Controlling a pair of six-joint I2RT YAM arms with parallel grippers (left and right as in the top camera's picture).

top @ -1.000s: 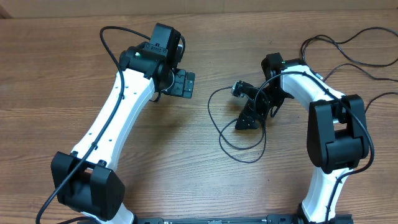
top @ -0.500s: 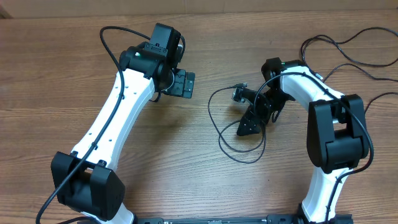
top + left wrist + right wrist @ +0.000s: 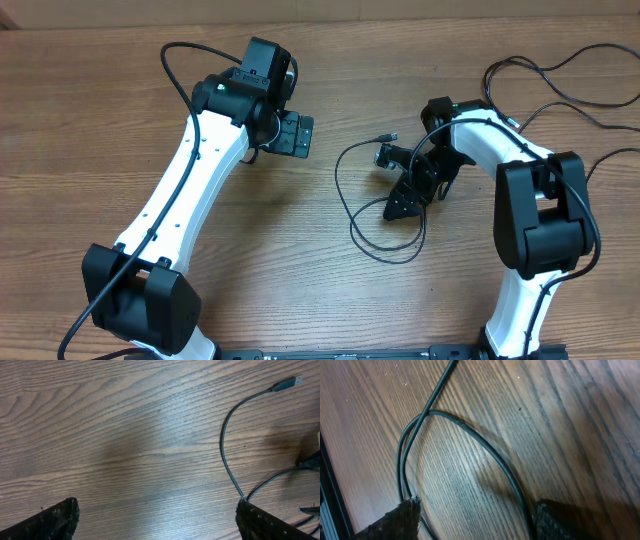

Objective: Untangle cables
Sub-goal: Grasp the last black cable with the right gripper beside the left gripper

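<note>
Cables (image 3: pixel 337 172): thin black cords lying in loose overlapping loops on the wooden desk (image 3: pixel 90 110), centre-right of the overhead frame. One silver-tipped plug (image 3: pixel 286 382) shows at the upper right of the left wrist view.
Right tool (image 3: pixel 403 203): over the loops, jaws apart, strands running between its fingers (image 3: pixel 390 522); contact cannot be told.
Left tool (image 3: pixel 292 134): upper centre-left of the overhead frame, near the loops' left edge, jaws spread wide, empty
</note>
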